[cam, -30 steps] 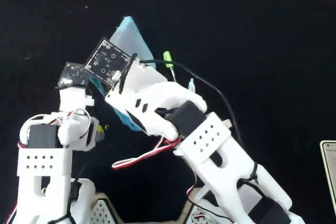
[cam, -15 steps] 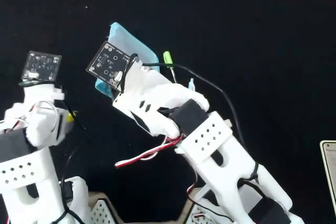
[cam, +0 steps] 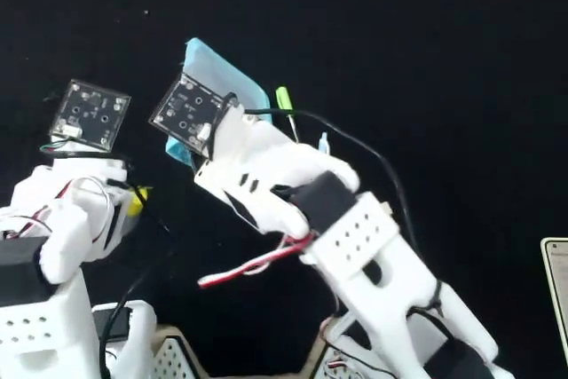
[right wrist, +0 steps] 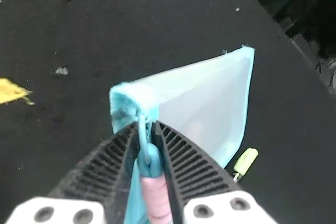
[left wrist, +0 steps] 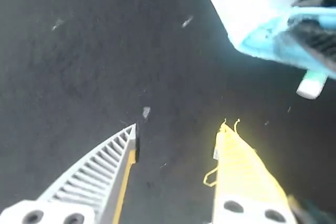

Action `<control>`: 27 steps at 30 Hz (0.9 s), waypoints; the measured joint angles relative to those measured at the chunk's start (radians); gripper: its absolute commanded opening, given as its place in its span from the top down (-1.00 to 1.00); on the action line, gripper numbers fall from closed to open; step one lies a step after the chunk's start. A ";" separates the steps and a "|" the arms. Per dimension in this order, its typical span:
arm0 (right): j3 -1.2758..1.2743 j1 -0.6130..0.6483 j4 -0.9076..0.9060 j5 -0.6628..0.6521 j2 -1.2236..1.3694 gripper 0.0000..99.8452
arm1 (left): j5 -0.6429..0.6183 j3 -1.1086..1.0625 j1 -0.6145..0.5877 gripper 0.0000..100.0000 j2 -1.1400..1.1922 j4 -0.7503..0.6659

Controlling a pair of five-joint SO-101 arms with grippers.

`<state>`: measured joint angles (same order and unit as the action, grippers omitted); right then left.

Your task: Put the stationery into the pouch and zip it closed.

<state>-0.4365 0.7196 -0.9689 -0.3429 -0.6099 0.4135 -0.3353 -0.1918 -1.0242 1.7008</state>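
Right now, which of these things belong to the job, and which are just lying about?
Part of the job:
blue pouch
zip pull, pinched in the right tool
green marker, lying beside the pouch
left tool, open above the black table

Just lying about:
pale flat object at the high view's right edge

No word, number or sign can be read on anything in these views. The surface of a pale sheet (cam: 557, 295) at the edge of the black table (cam: 444, 86) is too small to make out.
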 measured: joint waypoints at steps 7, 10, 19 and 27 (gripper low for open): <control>-0.025 -0.006 0.000 0.000 -0.097 0.98 | -0.290 0.000 0.092 0.50 0.002 -0.061; -0.057 -0.006 0.000 0.000 -0.100 0.98 | -0.370 0.000 0.129 0.50 0.002 -0.069; -0.066 -0.006 0.000 0.000 -0.100 0.98 | -0.393 0.066 0.153 0.50 -0.006 -0.069; -0.066 -0.006 0.000 0.000 -0.100 0.98 | -0.394 0.012 0.153 0.50 -0.005 -0.166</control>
<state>-0.5025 0.7135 -0.9689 -0.3429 -0.7096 0.0192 -0.3230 -0.0384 -1.0288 1.5351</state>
